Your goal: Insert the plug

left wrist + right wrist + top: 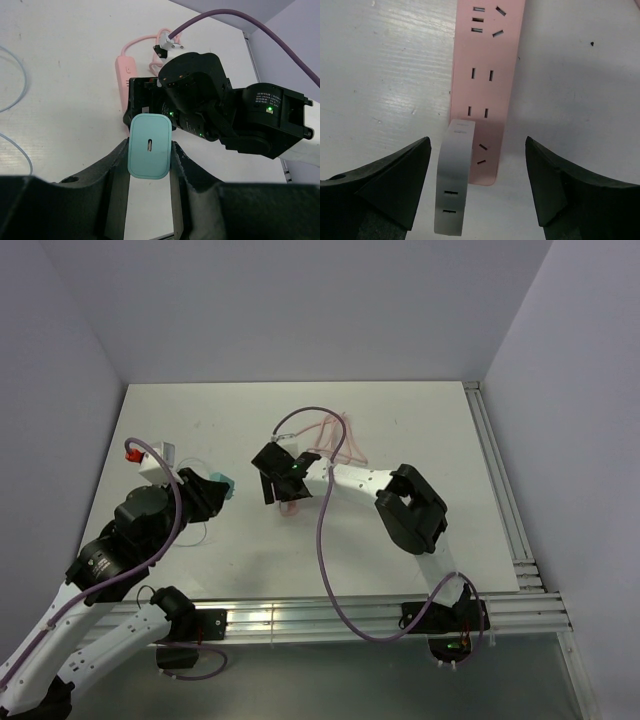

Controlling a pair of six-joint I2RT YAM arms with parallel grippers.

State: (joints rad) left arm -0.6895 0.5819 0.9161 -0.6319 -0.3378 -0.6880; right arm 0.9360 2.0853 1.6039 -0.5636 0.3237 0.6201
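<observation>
The left end effector (pixel 149 152) is pinching the plug (pixel 148 139) between its two dark fingers (pixel 116 167). In the left wrist view the teal block is sitting upright at the centre, its flat face and small oval port turned toward the camera, lifted clear of the worktop (pixel 60 45). In the top view the plug (pixel 228 486) is showing at the tip of the left end effector (pixel 216 490), toward 9 o'clock of the worktop's middle. A thin pale wire (pixel 21 75) is looping on the worktop at 9 o'clock in the left wrist view; I cannot tell whether it is joining the plug.

The right end effector (pixel 476 145) is hanging with its fingers (pixel 395 175) spread wide, gripping nothing. Directly beneath it the pink power strip (pixel 487 75) is lying flat, running from 12 o'clock down toward 6 o'clock, its socket slots facing up. A pale grey-white slotted adapter (pixel 454 180) is standing up from the strip's near end.

From the top, the right end effector (pixel 277 478) is hovering near the centre, at 3 o'clock of the plug and apart from it, with the pink cable (pixel 335 435) curling at 1 o'clock.
</observation>
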